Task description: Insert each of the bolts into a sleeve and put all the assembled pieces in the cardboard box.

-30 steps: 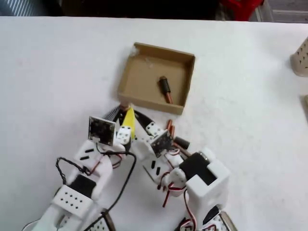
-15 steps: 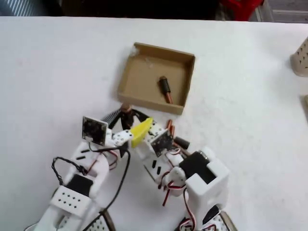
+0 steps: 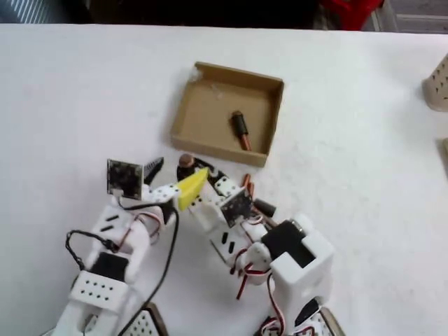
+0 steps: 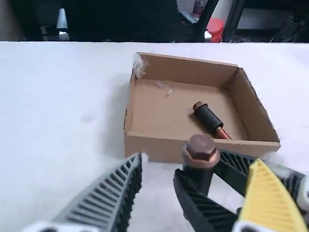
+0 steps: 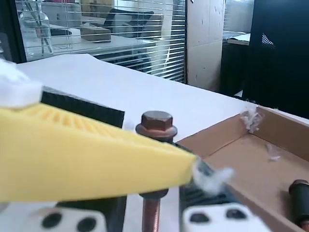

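White table [image 3: 70,91]; right gripper [image 4: 202,170] pinches bolt [image 4: 199,147] upright, head up; left gripper [image 3: 180,169] spread wide.

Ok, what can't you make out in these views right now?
Whether the held bolt carries a sleeve: the left arm's yellow finger hides part of its shank in the right wrist view, the right gripper's black fingers in the left wrist view.
How many loose bolts and sleeves remain: the right arm overlaps them in the high view.
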`<state>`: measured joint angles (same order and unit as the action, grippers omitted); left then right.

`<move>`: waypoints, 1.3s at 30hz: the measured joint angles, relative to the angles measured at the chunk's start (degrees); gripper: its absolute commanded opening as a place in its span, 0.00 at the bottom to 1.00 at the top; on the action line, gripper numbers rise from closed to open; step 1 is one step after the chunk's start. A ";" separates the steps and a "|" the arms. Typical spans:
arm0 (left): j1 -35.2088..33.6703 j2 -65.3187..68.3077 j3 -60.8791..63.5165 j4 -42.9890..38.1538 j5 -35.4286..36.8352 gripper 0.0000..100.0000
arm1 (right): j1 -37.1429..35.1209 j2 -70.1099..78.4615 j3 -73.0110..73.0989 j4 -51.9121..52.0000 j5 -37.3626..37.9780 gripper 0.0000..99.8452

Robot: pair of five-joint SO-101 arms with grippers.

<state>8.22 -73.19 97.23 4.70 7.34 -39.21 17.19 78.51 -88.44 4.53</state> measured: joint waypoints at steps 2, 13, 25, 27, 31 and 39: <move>-0.70 0.00 0.00 0.00 0.00 0.34 | 0.00 0.00 0.00 0.00 0.00 0.02; 0.00 0.00 -4.22 0.00 -0.35 0.34 | 0.53 0.00 0.00 0.00 0.00 0.02; 4.66 0.00 -13.10 2.29 -0.35 0.02 | 1.67 0.00 0.00 0.00 0.00 0.02; 4.66 -1.32 -13.98 2.37 -0.35 0.07 | 1.76 0.00 0.00 0.00 0.00 0.02; 4.66 -8.18 -14.33 4.75 -0.35 0.08 | 1.58 0.00 0.00 0.00 0.00 0.02; 4.48 -29.45 -11.52 22.86 -0.35 0.08 | 1.67 0.00 0.00 0.00 0.00 0.02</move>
<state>12.70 -102.64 85.71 27.56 6.99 -37.54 17.19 78.51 -88.44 4.53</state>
